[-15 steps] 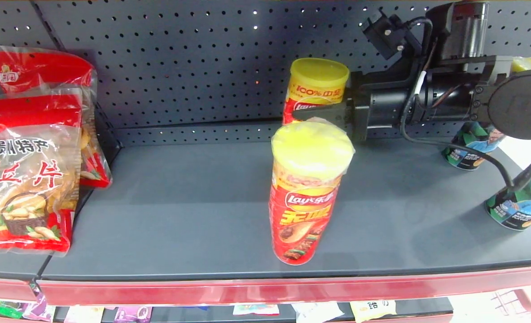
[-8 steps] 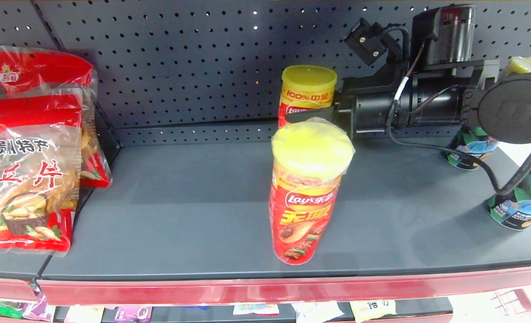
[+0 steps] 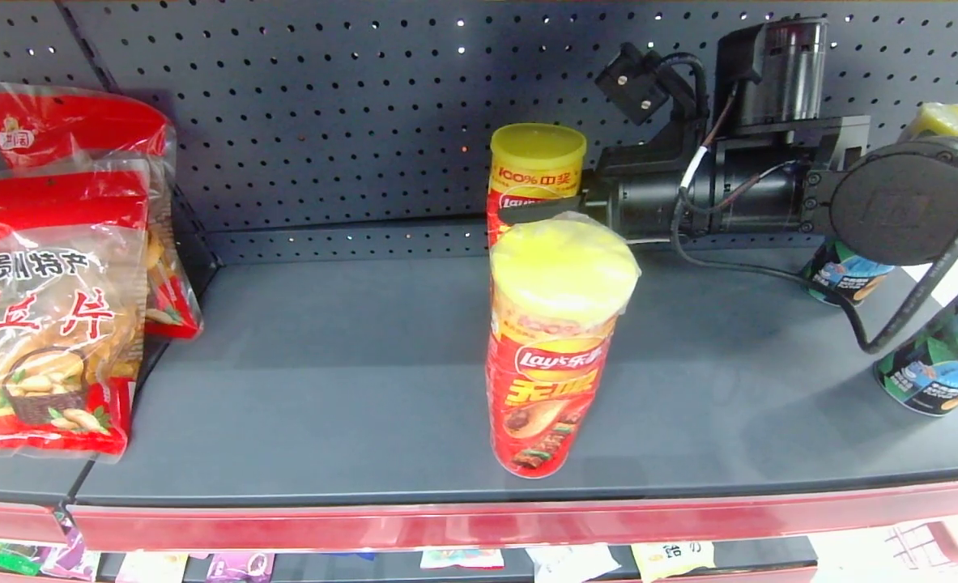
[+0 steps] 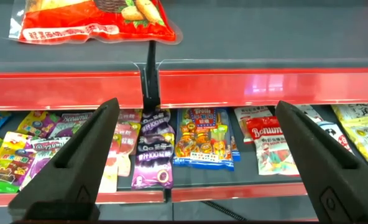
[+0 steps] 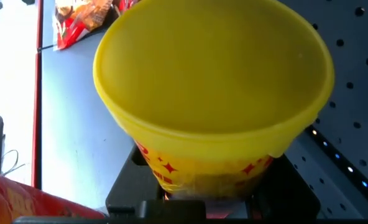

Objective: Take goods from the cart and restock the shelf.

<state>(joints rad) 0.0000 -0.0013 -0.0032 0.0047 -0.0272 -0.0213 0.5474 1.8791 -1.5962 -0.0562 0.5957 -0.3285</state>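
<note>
My right gripper (image 3: pixel 543 212) is shut on a red chip can with a yellow lid (image 3: pixel 535 174), holding it upright at the back of the grey shelf (image 3: pixel 349 380), close to the pegboard wall. The right wrist view looks at that same chip can (image 5: pixel 215 93) from close by, its lid toward the camera. A second chip can of the same kind (image 3: pixel 555 340) stands on the shelf directly in front of the held one. My left gripper (image 4: pixel 196 162) is open, below the shelf's red front edge (image 4: pixel 234 87), with nothing between its fingers.
Red snack bags (image 3: pixel 57 267) lean at the shelf's left end. Green and black cans (image 3: pixel 936 364) stand at the right, under my right arm. A lower shelf holds several candy packets (image 4: pixel 202 137). Bare shelf lies between the bags and the front can.
My right gripper has carried the chip can leftward along the back wall, and the arm has followed it. The front can and the bags have not moved.
</note>
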